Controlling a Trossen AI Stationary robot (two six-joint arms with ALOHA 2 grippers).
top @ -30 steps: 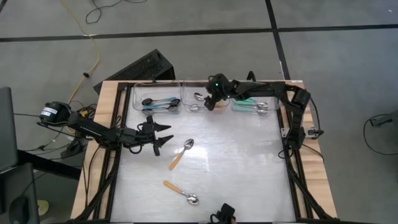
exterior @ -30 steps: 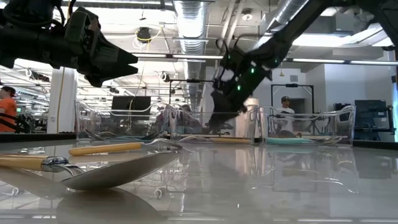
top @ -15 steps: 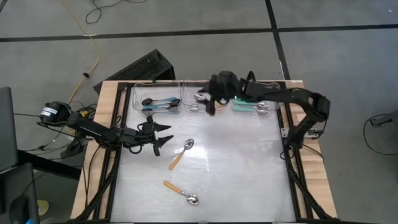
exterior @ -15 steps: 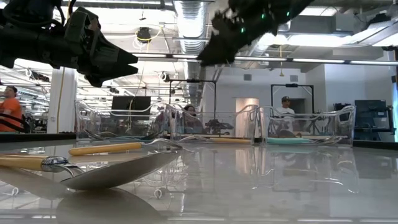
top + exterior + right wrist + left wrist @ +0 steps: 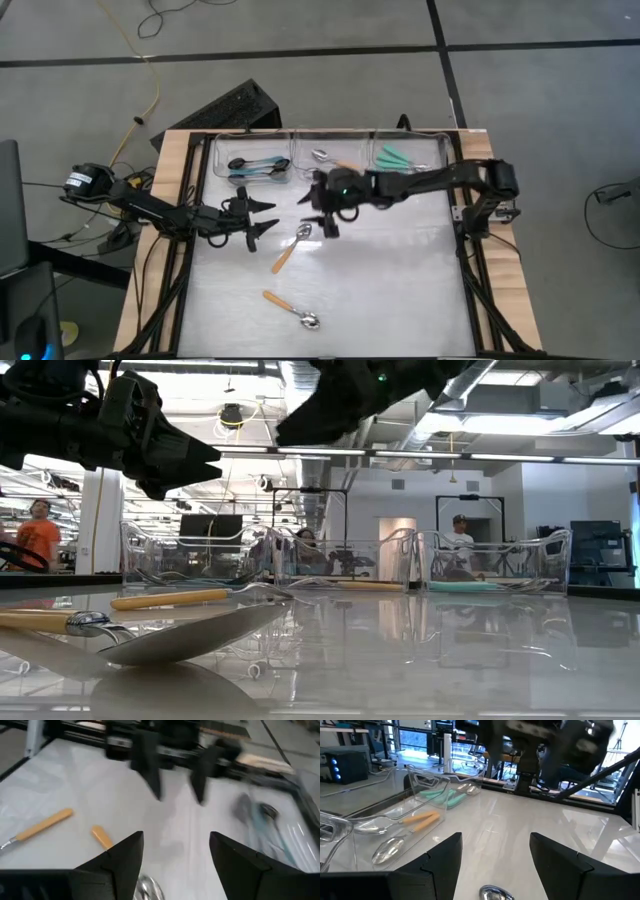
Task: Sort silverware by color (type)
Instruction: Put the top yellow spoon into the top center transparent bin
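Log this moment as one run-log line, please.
phase: reaching | right gripper: open, empty, above orange-handled silver spoon | left gripper: open, waiting mid-left | second orange-handled spoon: loose on white table

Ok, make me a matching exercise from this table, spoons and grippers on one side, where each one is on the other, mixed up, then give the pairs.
Things
1. blue-handled spoons
2. teal-handled spoons
3. orange-handled spoon nearest the front edge
4. right gripper

Places
A. open, above the table's middle, by a loose orange-handled spoon
B. lying loose on the white table
C. in the right bin
D. in the left bin

Pairs: 1-D, 2-C, 3-B, 4-A
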